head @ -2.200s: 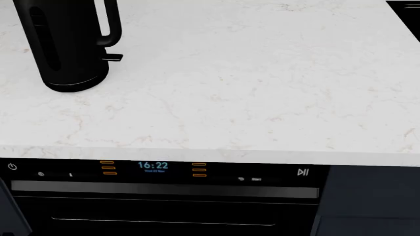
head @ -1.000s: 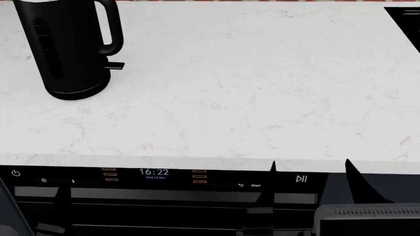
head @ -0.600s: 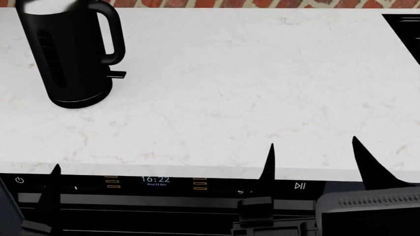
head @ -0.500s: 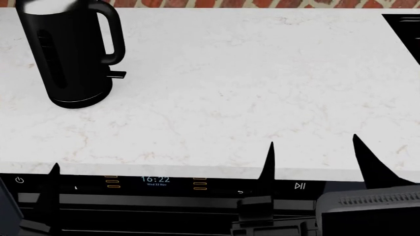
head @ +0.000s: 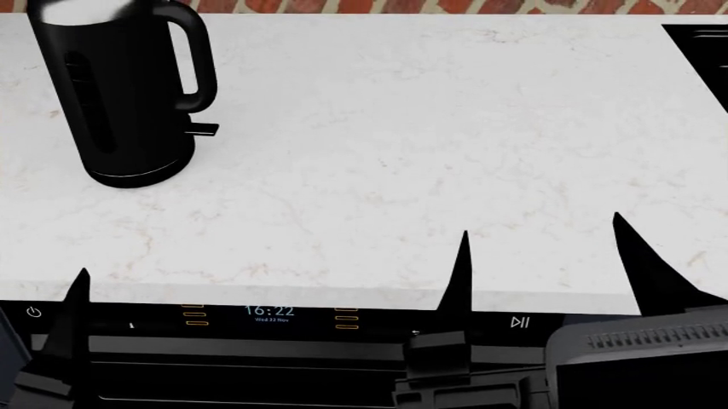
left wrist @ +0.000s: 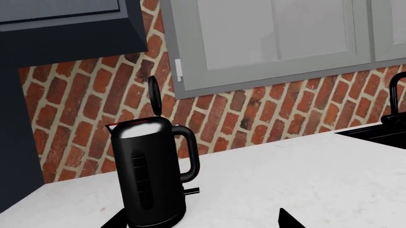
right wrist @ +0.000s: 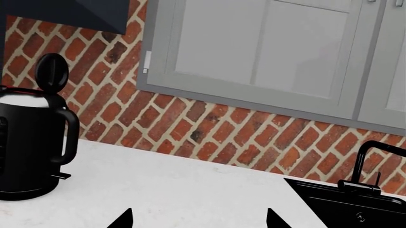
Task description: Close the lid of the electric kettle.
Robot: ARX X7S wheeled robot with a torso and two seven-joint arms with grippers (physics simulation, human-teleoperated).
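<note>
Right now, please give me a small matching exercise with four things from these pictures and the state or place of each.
Things:
1. lid
2. electric kettle
3. right gripper
4. sink

States:
A. open, near the counter's front edge
B. recessed, black, beside a tap
C. tipped up, standing above the mouth
D. standing on the white counter

Pairs: 1-C, 2-D, 3-A, 4-B
</note>
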